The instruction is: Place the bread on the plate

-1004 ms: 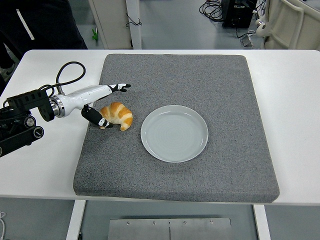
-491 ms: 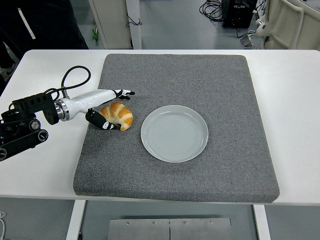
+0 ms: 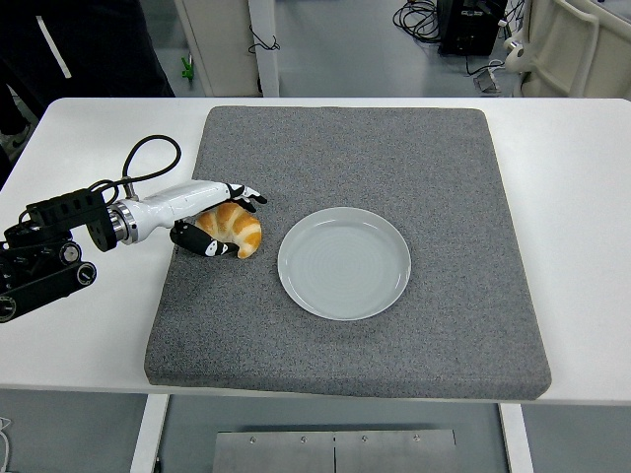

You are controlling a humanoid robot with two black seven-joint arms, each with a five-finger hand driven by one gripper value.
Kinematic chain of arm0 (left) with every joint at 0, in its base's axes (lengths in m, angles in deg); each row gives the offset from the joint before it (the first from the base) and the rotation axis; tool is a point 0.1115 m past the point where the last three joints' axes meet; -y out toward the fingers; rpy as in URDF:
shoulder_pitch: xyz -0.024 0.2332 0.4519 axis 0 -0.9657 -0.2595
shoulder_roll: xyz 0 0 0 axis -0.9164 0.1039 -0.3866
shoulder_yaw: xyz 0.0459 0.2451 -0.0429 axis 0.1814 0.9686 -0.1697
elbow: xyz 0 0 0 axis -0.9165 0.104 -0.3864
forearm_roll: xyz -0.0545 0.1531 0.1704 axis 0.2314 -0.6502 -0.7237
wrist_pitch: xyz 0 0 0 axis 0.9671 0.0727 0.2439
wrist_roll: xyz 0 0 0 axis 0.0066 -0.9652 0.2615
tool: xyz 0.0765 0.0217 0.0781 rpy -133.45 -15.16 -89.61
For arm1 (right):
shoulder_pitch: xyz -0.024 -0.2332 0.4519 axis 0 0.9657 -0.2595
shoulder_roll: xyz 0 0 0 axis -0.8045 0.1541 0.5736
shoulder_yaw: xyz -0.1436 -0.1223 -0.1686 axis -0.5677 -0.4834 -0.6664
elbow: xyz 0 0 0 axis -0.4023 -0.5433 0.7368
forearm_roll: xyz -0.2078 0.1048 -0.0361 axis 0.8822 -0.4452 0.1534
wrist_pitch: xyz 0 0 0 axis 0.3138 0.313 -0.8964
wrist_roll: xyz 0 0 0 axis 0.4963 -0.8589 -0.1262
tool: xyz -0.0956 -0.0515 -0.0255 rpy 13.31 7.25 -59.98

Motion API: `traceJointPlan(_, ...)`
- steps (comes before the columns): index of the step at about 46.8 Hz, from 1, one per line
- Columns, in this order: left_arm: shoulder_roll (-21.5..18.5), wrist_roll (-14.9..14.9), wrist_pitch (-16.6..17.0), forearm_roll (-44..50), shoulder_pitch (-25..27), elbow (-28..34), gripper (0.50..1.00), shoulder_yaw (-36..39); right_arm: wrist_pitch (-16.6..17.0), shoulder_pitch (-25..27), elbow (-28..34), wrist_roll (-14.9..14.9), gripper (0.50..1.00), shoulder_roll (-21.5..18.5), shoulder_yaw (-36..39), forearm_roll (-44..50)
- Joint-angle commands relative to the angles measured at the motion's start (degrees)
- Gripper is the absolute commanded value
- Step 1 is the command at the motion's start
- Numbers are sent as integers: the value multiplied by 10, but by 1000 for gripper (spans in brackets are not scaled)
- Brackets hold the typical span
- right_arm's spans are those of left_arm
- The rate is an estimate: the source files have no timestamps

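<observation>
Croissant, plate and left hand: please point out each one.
croissant [image 3: 235, 227], head view, its golden top.
plate [image 3: 343, 262], head view, its bare centre.
left hand [image 3: 210, 219], head view, at the croissant's left side.

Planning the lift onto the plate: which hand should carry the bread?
Left. The left hand is closing around the bread, just left of the plate; no right hand is visible.

Bright, even light falls from overhead across the white table [image 3: 582, 197], which looks nearly washed out toward its right edge. Shadows are soft and short: a thin one hugs the plate [image 3: 344, 263] along its near rim, another sits under the grey mat [image 3: 394, 158] at the near edge. Focus is sharp throughout, with no motion blur.
</observation>
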Motion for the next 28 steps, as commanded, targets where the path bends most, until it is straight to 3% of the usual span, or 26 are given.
traceJointPlan(1, 0, -7, 2, 0, 0, -1, 689, 6, 0, 0, 0, 0, 1000, 0, 0, 0)
traceJointPlan(4, 0, -10, 2, 0, 0, -1, 645, 7, 0, 0, 0, 0, 1000, 0, 0, 0)
traceJointPlan(13, -1, -10, 2, 1, 5, -1, 575, 7, 0, 0, 0, 0, 1000, 0, 0, 0)
traceJointPlan(28, -11, -27, -2, 10, 61, -1, 549, -11, 0, 0, 0, 0, 1000, 0, 0, 0)
